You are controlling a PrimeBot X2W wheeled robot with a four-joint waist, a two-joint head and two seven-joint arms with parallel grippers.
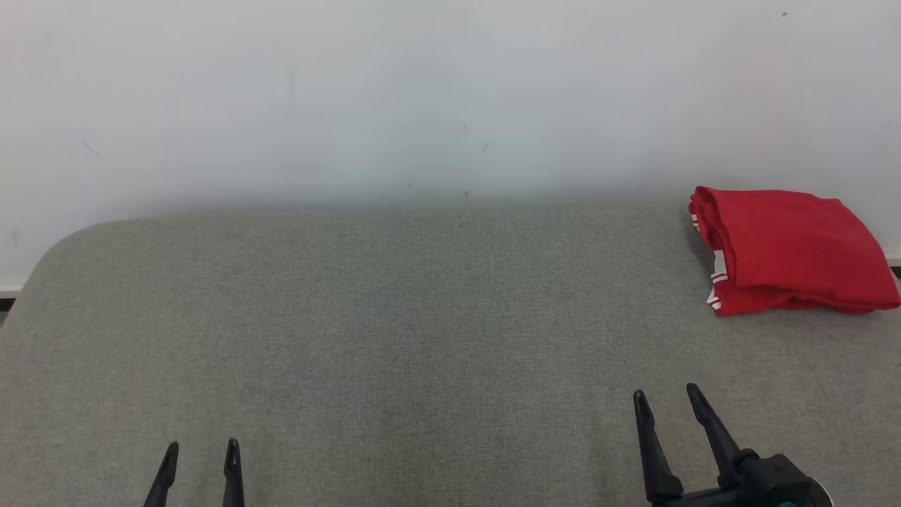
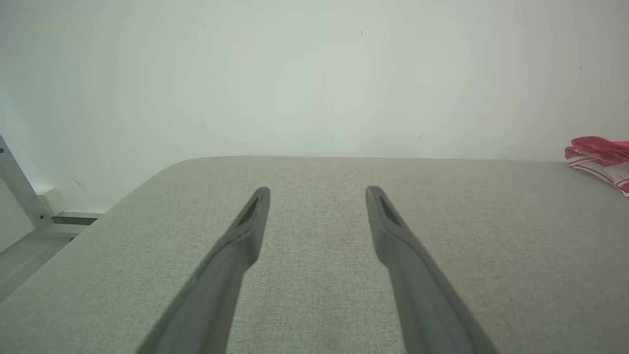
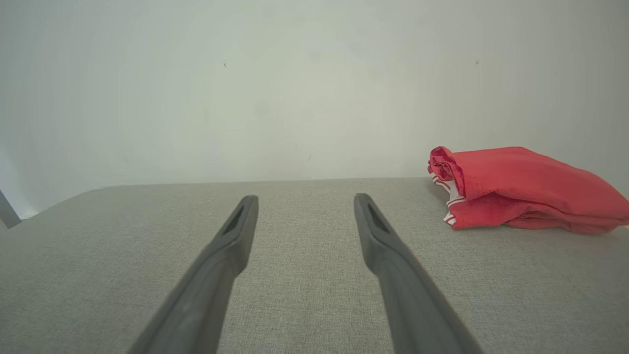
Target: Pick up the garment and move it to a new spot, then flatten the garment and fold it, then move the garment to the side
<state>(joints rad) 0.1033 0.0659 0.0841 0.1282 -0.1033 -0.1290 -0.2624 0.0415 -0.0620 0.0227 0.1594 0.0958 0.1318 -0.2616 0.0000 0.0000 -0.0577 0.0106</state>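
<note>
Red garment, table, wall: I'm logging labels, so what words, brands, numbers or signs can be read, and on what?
No text to read anywhere.
The red garment has white stripes along its edge but no lettering; the grey table and the wall carry none.

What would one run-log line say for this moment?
left hand: open, empty | right hand: open, empty | folded red garment: far right of grey fabric surface, not held

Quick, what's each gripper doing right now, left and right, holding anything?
Left gripper: open, holding nothing, over the grey table.
Right gripper: open, holding nothing, short of the folded red garment.
</note>
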